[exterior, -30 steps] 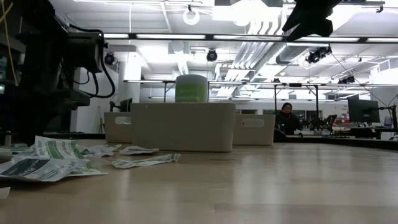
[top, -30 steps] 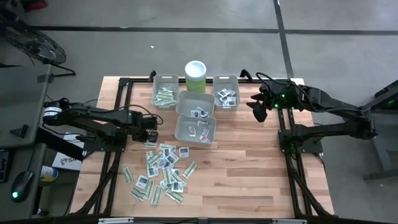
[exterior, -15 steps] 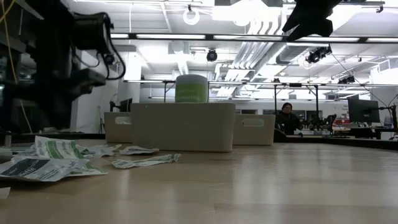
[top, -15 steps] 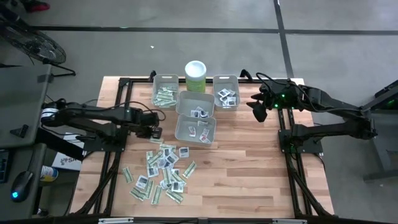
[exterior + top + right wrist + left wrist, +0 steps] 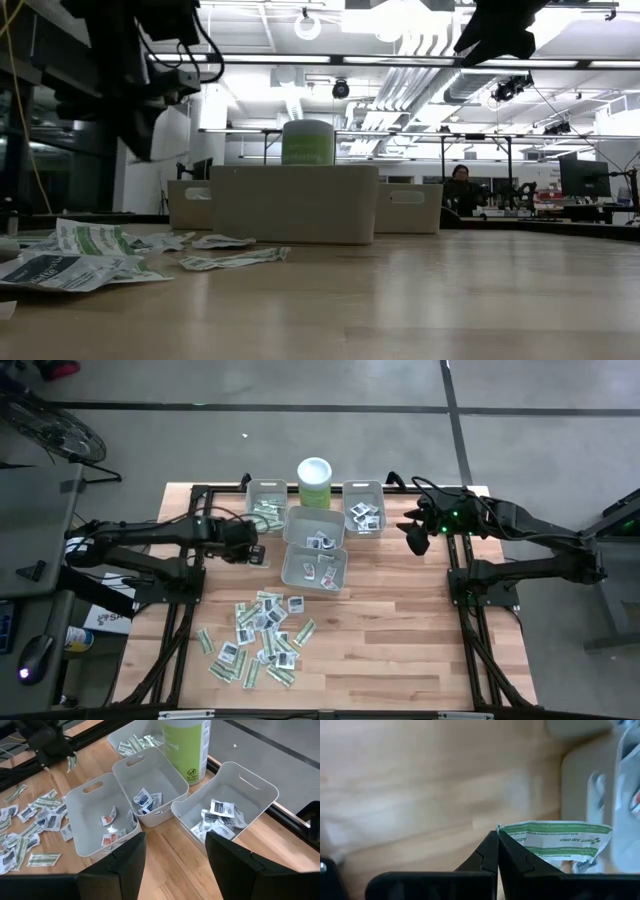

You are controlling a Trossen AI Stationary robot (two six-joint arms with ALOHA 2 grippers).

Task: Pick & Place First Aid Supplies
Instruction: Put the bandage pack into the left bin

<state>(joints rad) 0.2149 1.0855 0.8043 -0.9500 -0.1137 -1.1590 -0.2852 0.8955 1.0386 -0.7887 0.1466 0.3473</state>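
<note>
Left gripper [image 5: 258,554] had travelled from beside the loose pile toward the bins since the earlier frame, rising clear of the tabletop [image 5: 400,630]. Its fingers [image 5: 492,852] were pressed together, pinching one end of a green-and-white bandage strip [image 5: 555,839]; the strip stuck out past the fingertips, roughly level. Beyond the strip lay the wall of a grey bin [image 5: 585,785], contents blurred.

Right gripper [image 5: 413,538] had not moved. It hovered above the tabletop off to one side of the bin cluster, fingers [image 5: 125,860] half open, nothing between them.

Ahead of the right fingers sat three of the grey bins in a staggered row: one [image 5: 97,815] with a few packets bearing red print, the middle one [image 5: 150,780] with small square packets, the third [image 5: 240,795] with white squares with dark print. A fourth bin [image 5: 265,507] held green strips. The pale green canister [image 5: 315,482] stood between the far bins.

Remaining first aid packets [image 5: 260,638] lay scattered on the tabletop, well clear of the left fingers.
</note>
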